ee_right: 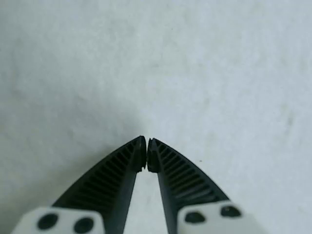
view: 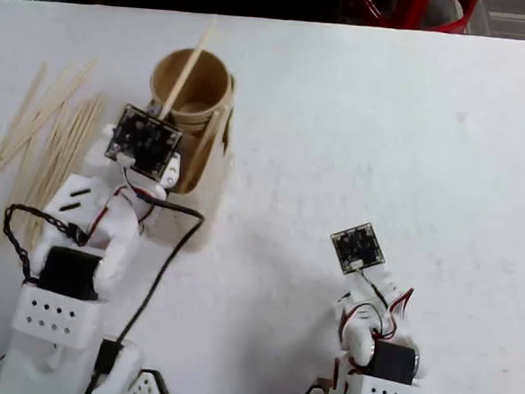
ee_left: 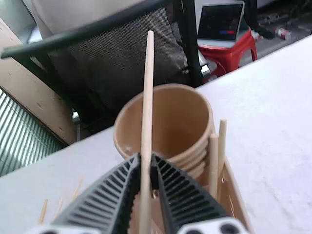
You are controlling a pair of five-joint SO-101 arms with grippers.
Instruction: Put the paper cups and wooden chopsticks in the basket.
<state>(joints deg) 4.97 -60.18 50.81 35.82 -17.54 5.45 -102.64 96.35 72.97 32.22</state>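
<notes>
My left pincer [ee_left: 145, 168] clamps a wooden chopstick [ee_left: 147, 97] over the brown paper cups [ee_left: 180, 122] in the wooden basket [view: 213, 157], far left on the white desk [view: 385, 124]; my right pincer [ee_right: 146, 155] is pinched together. A black mesh chair [ee_left: 112, 58] stands beyond.

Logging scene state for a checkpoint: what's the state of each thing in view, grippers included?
left gripper: shut on a chopstick.
held chopstick: clamped, near upright, not yet released.
paper cups: stacked, upright, in the basket.
basket: holds the cups, with two sticks standing beside them.
loose chopsticks: lying flat on the table, outside the basket.
right gripper: shut, empty, over the table.
</notes>
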